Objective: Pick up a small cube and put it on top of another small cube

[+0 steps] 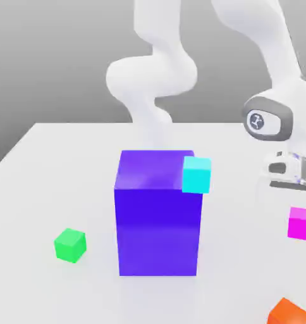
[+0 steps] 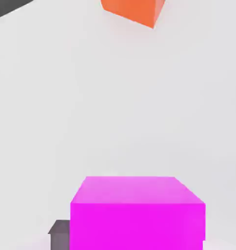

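Observation:
The small cube point(image 1: 301, 224), plain magenta, sits at the exterior view's right edge, directly under my hand. My gripper point(image 1: 303, 212) is shut on it. In the hand view the magenta cube point(image 2: 137, 210) lies between the jaws, with one grey fingertip point(image 2: 59, 235) pressed against its side. The other small cube point(image 1: 70, 245), bright green, rests on the white table at the exterior view's left, far from the gripper and on the other side of the big blue block.
A tall blue-purple block point(image 1: 157, 212) stands mid-table between the two small cubes, with a cyan cube point(image 1: 196, 174) by its upper right corner. An orange cube point(image 1: 288, 312) point(image 2: 134, 12) lies near the table's front right. The arm's white links rise behind.

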